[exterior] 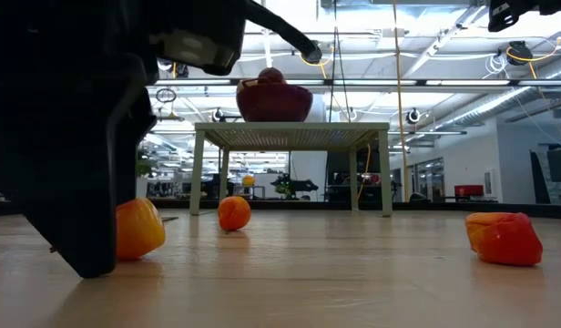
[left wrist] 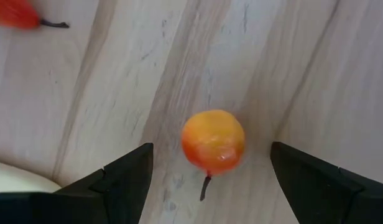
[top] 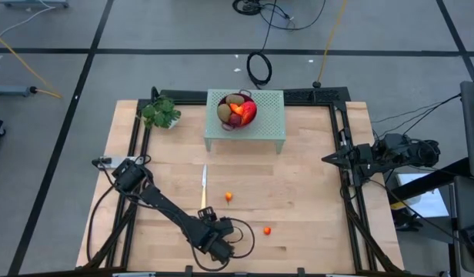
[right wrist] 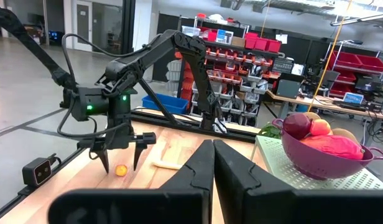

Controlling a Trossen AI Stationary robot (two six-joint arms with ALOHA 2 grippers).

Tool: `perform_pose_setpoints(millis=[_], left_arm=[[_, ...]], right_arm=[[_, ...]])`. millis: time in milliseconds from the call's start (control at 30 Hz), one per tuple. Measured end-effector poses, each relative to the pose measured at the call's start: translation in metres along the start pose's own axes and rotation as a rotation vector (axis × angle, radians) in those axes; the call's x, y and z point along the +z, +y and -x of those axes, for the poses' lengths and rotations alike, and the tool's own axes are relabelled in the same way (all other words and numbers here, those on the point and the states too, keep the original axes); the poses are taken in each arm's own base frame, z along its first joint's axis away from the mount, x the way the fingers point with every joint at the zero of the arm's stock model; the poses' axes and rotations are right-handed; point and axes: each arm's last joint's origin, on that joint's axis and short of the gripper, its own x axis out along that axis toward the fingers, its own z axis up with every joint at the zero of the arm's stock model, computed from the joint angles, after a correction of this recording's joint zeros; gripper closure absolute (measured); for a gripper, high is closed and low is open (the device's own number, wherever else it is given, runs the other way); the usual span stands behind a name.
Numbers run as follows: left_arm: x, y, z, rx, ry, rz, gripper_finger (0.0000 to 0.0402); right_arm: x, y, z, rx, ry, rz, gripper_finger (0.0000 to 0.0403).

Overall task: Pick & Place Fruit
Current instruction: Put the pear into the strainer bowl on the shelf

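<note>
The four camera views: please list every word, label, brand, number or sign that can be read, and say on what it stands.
No readable text in any view.
Red storage bins on the shelves behind the table: labels, if any, too small to read.
Black left gripper above the small orange fruit: only a green light on the arm, no lettering.
Purple bowl, pale green perforated stand, wooden table: no markings visible.

No text, label, brand, number or sign can be read in any of the views; the bins and shelves in the room beyond the counter carry marks too small to make out
</note>
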Motion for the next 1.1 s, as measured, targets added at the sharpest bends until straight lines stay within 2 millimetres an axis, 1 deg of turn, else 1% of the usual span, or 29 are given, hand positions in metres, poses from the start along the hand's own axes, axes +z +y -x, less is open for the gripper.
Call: perform_pose_setpoints(millis=[333,400,500,933,1033,1100], left_arm=[[0.006,0.004,-0.001,0.001,0.000,0.016,0.0076],[0.007,0.005,-0.002,0.003,-0.002,0.021,0.0082],[0.009,0.006,-0.002,0.006,-0.004,0.026,0.0109],[0.011,0.003,-0.002,-0.031,-0.022,0.019,0.0276],[0.012,0.003,-0.003,-0.037,-0.027,0.035,0.0300],[0.014,0.004,-0.003,-0.036,-0.025,0.065,0.0304]], right_arm=[[0.000,0.000,0.000,0.000,0.000,-0.003,0.0399],[0.000,0.000,0.000,0.000,0.000,-0.003,0.0399],[0.000,0.000,0.000,0.000,0.000,-0.003,0.0399],[0.000,0.000,0.000,0.000,0.000,-0.003,0.0398],[0.000,0.000,0.000,0.000,0.000,-0.002,0.0398],[0.000,0.000,0.000,0.000,0.000,-0.002,0.0399]])
